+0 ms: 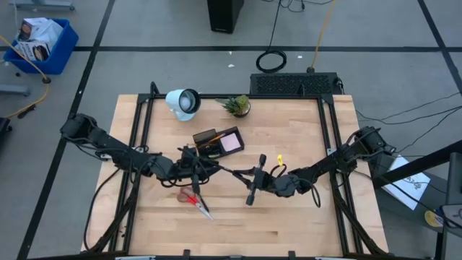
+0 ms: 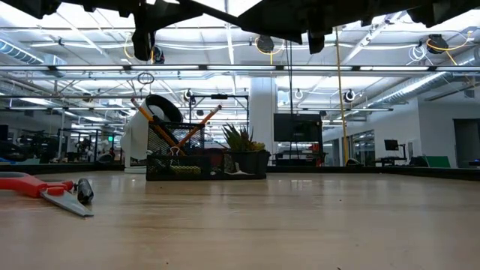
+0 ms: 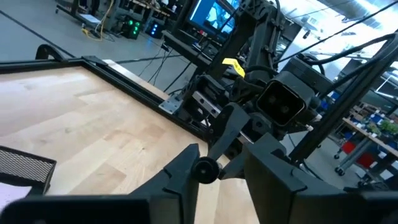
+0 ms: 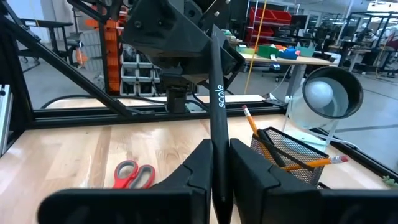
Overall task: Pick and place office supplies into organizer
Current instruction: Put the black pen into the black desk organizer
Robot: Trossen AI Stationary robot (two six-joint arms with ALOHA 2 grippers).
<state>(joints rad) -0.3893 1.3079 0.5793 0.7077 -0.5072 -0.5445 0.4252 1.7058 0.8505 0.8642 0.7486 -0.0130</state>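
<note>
Right gripper (image 4: 219,171) pinching a black pen (image 4: 217,106), up over mid table. Left gripper (image 3: 217,171) close by, pressed on the pen's other end. Best to let 1 side go, then tip it slowly into the mesh organizer (image 4: 287,155) beside the pencils (image 4: 258,134). Red scissors (image 1: 195,200) lying on the table.

"scole" in white on black pen (image 4: 219,124), only legible txt

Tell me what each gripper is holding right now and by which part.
Both grippers hold one black pen over the table's middle. The right gripper clamps its lower shaft; the left gripper closes on its other end, seen end-on in the left wrist view.
</note>
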